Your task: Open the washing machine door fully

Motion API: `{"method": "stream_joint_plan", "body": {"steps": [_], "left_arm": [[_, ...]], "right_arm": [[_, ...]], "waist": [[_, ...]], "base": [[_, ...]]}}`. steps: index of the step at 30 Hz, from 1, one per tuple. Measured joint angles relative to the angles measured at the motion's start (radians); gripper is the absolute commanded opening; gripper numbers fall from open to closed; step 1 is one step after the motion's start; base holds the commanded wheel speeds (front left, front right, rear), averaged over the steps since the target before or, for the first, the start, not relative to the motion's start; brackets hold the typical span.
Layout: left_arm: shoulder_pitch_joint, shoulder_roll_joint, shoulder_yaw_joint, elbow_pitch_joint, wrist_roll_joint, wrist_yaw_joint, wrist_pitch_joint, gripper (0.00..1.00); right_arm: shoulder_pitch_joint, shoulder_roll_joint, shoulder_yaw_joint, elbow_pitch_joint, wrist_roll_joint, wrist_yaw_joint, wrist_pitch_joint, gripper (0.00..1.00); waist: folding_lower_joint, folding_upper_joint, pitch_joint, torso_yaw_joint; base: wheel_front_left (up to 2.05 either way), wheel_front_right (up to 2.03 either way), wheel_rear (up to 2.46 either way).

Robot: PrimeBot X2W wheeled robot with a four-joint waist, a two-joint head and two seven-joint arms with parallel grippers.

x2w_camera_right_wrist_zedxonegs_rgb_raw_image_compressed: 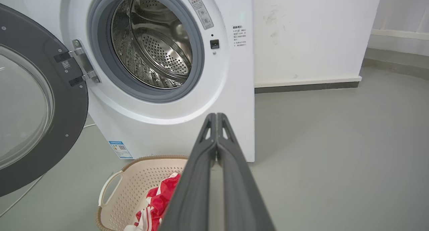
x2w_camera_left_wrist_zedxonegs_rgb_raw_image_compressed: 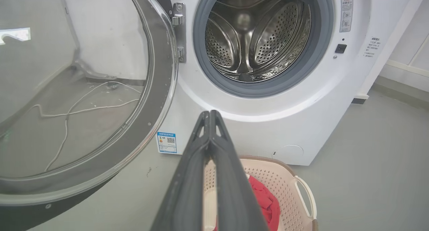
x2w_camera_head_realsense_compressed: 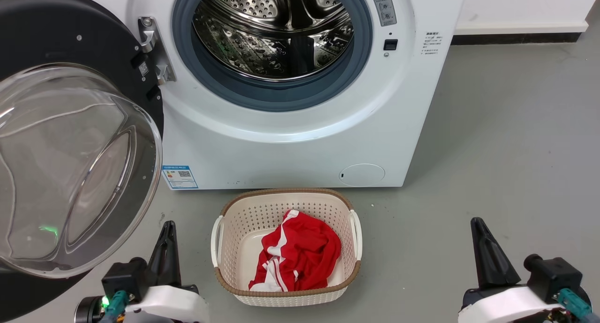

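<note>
Washing machine door (x2w_camera_head_realsense_compressed: 70,168) is seen swung wide out on the robot's left, hung from a metal hinge (x2w_camera_head_realsense_compressed: 152,51) at the left side of the opening, with its black rim and bulging glass bowl turned toward the head camera. The steel drum (x2w_camera_head_realsense_compressed: 276,27) is left uncovered inside a grey rubber ring (x2w_camera_head_realsense_compressed: 272,95) on the white washing machine (x2w_camera_head_realsense_compressed: 281,145). The door (x2w_camera_left_wrist_zedxonegs_rgb_raw_image_compressed: 77,90) is also shown in the left wrist view, and again at the left edge of the right wrist view (x2w_camera_right_wrist_zedxonegs_rgb_raw_image_compressed: 30,100). A pale basket (x2w_camera_head_realsense_compressed: 286,191) is set on the grey floor (x2w_camera_head_realsense_compressed: 492,149) just in front of the machine's base, and a red and white garment (x2w_camera_head_realsense_compressed: 300,252) is bunched inside it. The left pincer (x2w_camera_head_realsense_compressed: 168,229) is held low near the door's lower rim, apart from it; its fingers are pressed together (x2w_camera_left_wrist_zedxonegs_rgb_raw_image_compressed: 209,114) and nothing is gripped. The right pincer (x2w_camera_head_realsense_compressed: 478,225) is held well to the right of the basket, likewise closed on nothing (x2w_camera_right_wrist_zedxonegs_rgb_raw_image_compressed: 217,116).
</note>
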Motion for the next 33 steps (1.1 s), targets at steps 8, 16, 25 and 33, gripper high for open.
{"method": "stream_joint_plan", "body": {"steps": [8,16,25,33], "left_arm": [[-0.003,0.000,0.010,0.006,-0.164,-0.012,0.035,0.00],[-0.007,0.000,0.016,0.010,-0.311,-0.029,0.067,0.00],[-0.020,0.000,0.024,0.016,-0.461,-0.040,0.101,0.00],[-0.026,0.000,0.032,0.023,-0.582,-0.052,0.131,0.00]], "right_arm": [[-0.008,-0.007,-0.002,0.018,0.174,0.000,0.029,0.00],[-0.024,-0.014,-0.005,0.030,0.326,0.000,0.052,0.00],[-0.036,-0.019,-0.010,0.045,0.483,0.000,0.080,0.00],[-0.048,-0.023,-0.015,0.054,0.607,0.000,0.103,0.00]], "waist": [[0.0000,0.0000,-0.002,0.001],[0.0000,0.0000,-0.003,0.002],[0.0000,0.0000,-0.005,0.003],[0.0000,0.0000,-0.006,0.004]], "base": [[0.00,0.00,0.00],[0.00,0.00,0.00],[0.00,0.00,0.00],[0.00,0.00,0.00]]}}
